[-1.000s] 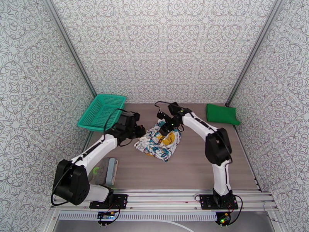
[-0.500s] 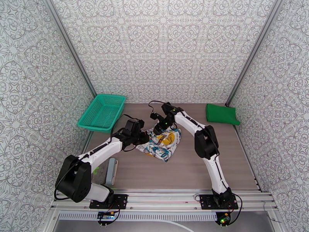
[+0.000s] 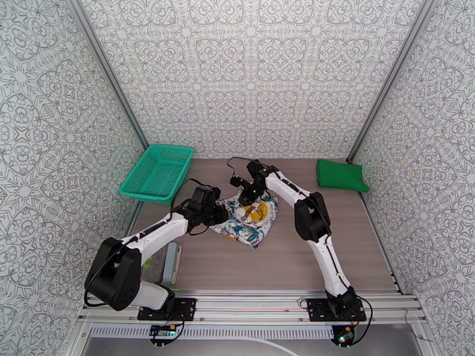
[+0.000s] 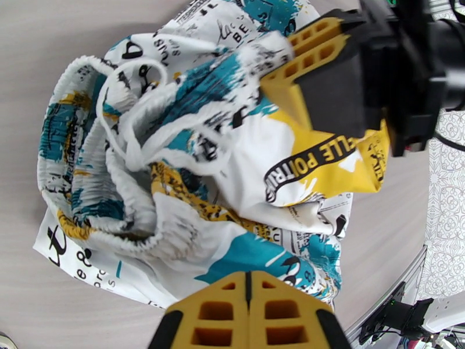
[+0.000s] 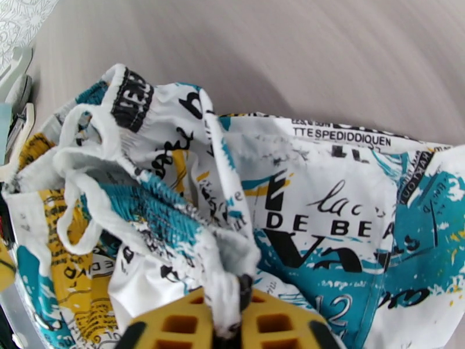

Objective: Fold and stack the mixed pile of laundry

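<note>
A: Where does the printed garment [image 3: 248, 218] lie?

B: Crumpled in the middle of the tabletop [image 3: 297, 256], between the two arms. It is white cloth with teal, yellow and black print, and its gathered waistband [image 5: 154, 202] sits bunched on top of the heap.

A: And the right end effector [image 5: 229, 309]?

B: It is down on the far side of the heap and grasping it. In the right wrist view a fold of white cloth beside the gathered band is pinched between the yellow fingers [image 5: 279, 324]. The rest of the garment spreads away beyond them on the tabletop.

A: The left end effector [image 4: 250, 286]?

B: Clenched. Its two yellow fingers press flat together with no gap, right at the left edge of the garment. The tips meet the cloth there, but whether any of it is caught between them cannot be told.

A: So the garment sits between the two?

B: Yes. In the left wrist view the right end effector shows across the heap at the opposite edge, with its fingers on the cloth.

A: The green shirt [image 3: 340, 175]?

B: It lies folded flat at the far right corner of the tabletop, well apart from both end effectors and from the printed garment.

A: Anything else?

B: A teal-green mesh basket [image 3: 157, 171] sits at the far left edge of the tabletop, apart from the garment.
</note>
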Robot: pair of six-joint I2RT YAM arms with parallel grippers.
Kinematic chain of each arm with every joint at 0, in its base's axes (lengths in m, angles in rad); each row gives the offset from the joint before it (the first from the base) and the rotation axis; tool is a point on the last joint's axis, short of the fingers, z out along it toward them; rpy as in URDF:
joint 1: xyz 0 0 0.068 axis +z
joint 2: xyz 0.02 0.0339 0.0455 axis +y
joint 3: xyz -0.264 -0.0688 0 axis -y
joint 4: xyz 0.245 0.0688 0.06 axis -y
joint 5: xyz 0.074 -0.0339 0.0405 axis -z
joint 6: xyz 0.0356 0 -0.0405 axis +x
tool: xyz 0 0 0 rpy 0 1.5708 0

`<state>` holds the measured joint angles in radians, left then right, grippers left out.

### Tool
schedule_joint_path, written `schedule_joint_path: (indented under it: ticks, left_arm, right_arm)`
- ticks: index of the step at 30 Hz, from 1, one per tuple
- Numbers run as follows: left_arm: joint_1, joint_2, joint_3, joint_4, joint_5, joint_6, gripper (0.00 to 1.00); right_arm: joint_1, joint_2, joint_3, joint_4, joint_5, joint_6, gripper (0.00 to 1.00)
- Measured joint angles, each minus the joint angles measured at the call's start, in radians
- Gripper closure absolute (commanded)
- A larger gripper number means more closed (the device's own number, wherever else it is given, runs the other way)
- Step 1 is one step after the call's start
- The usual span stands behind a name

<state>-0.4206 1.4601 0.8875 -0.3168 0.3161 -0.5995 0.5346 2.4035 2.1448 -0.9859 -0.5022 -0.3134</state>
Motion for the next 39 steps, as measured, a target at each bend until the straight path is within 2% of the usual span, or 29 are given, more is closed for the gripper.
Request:
schedule_joint_path:
  ticks: [7, 13, 14, 18, 19, 21, 28, 32, 39]
  left_arm:
    - [0.006, -0.014, -0.007, 0.01, 0.003, 0.0, 1.0]
    - [-0.013, -0.014, -0.005, 0.015, 0.016, 0.001, 1.0]
    - [-0.023, -0.014, -0.001, 0.014, 0.019, 0.002, 1.0]
    - [-0.086, -0.013, 0.034, 0.014, 0.028, 0.009, 1.0]
    - [-0.109, -0.009, 0.05, 0.015, 0.03, 0.01, 1.0]
    - [-0.15, 0.008, 0.081, 0.018, 0.031, 0.016, 1.0]
    - [-0.264, 0.156, 0.204, 0.048, 0.046, 0.03, 1.0]
    - [-0.281, 0.241, 0.25, 0.062, 0.05, 0.041, 1.0]
    - [-0.283, 0.265, 0.235, 0.081, 0.048, 0.058, 1.0]
  right_arm:
    - [-0.031, -0.075, 0.0, -0.035, 0.011, -0.02, 0.91]
    - [-0.06, -0.057, 0.041, -0.065, 0.011, -0.043, 0.88]
    - [-0.064, -0.046, 0.055, -0.07, 0.01, -0.046, 0.85]
    - [-0.077, 0.027, 0.131, -0.076, 0.008, -0.066, 0.47]
    - [-0.08, 0.043, 0.14, -0.073, 0.007, -0.069, 0.41]
    - [-0.09, 0.068, 0.149, -0.064, 0.008, -0.066, 0.35]
    - [-0.115, 0.074, 0.162, -0.05, 0.007, -0.057, 0.23]
    - [-0.132, -0.07, -0.027, 0.003, 0.008, -0.096, 0.2]
    - [-0.183, -0.358, -0.41, 0.072, -0.004, -0.228, 0.19]
